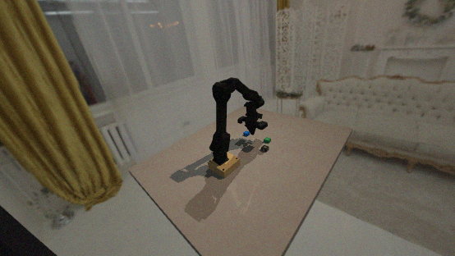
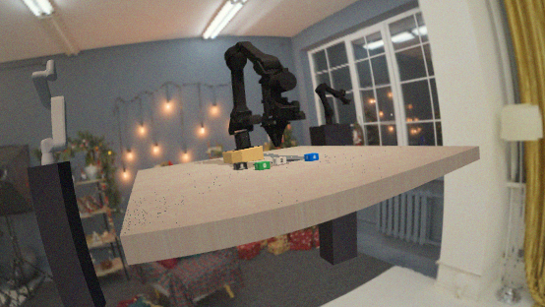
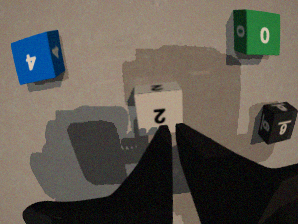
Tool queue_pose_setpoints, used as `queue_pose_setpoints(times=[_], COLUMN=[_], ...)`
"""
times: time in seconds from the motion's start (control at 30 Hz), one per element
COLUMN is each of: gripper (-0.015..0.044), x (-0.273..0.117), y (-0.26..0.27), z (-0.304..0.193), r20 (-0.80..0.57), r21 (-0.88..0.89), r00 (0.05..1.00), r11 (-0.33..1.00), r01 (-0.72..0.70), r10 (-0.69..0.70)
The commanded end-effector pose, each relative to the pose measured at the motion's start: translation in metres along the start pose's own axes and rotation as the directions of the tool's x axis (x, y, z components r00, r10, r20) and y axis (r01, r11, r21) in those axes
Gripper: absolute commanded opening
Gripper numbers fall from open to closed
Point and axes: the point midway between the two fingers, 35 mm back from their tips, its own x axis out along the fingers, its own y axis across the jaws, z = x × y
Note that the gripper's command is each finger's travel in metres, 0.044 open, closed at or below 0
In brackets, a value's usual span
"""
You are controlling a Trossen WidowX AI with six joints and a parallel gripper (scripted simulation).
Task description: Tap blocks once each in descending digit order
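The white cube marked 2 (image 3: 160,107) sits on the pale wooden table (image 2: 275,197), directly below and just ahead of the black parallel-jaw gripper (image 3: 170,137), whose tips hang above it pressed nearly together, holding nothing. The blue cube marked 4 (image 3: 36,58), green cube marked 0 (image 3: 257,32) and black cube (image 3: 276,121) lie apart around it.

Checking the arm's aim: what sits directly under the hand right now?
Below the shut, empty black hand sits the white cube marked 2, apart from the tips. The fingers cover the table behind that cube's near edge, so nothing there can be seen.
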Motion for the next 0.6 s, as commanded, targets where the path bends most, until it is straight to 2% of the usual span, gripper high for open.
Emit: queue_pose_setpoints(times=[0.0, 0.57], gripper=[0.0020, 0.0020], x=[0.009, 0.033], y=[-0.001, -0.001], z=[0.001, 0.002], r20=[0.014, 0.014], r21=[-0.004, -0.004], r00=[1.000, 1.000], r11=[1.000, 1.000], r01=[0.002, 0.002], r10=[-0.002, -0.002])
